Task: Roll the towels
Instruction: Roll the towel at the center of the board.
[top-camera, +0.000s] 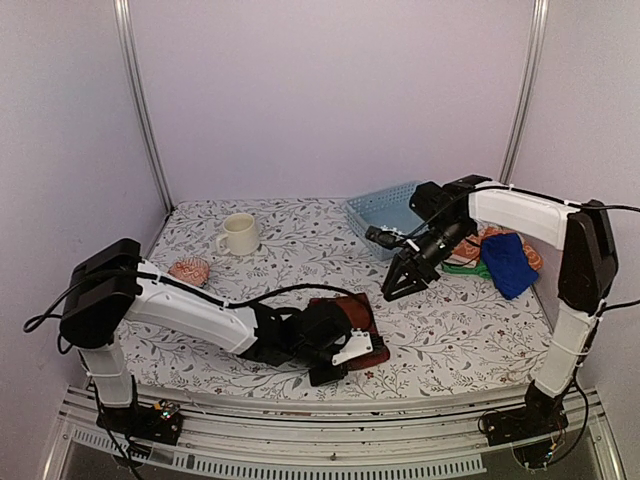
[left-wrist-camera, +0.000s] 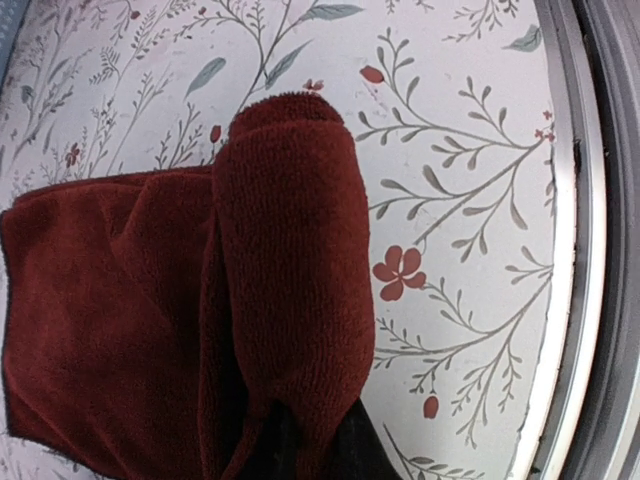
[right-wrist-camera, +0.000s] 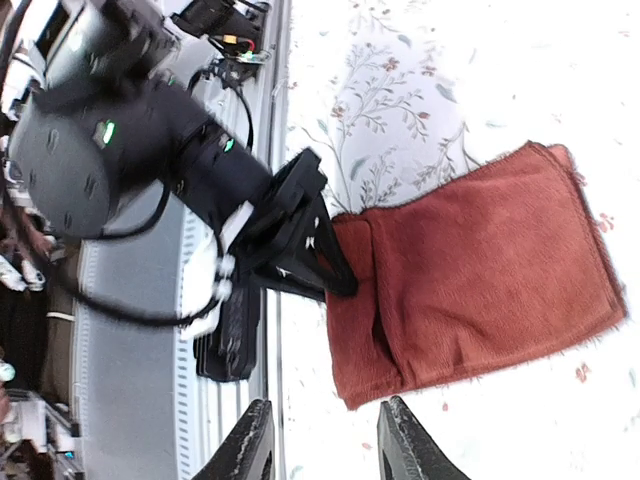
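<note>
The brown towel (left-wrist-camera: 290, 280) is lying at six o'clock on the desk (top-camera: 300, 245), barely rolled, with the left gripper (top-camera: 333, 366) clenching its folded end in its jaws. Beyond, the right gripper (right-wrist-camera: 325, 445) is hovering, jaws released; the blue towel (top-camera: 508, 262) is waiting unrolled at three o'clock.

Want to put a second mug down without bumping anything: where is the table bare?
Bare tabletop runs along the back between the mug and the basket, and at the near right between the brown towel and the right arm's base. Crowded: the right back corner, with basket, towel pile and right end effector; the left arm fills the near left.
</note>
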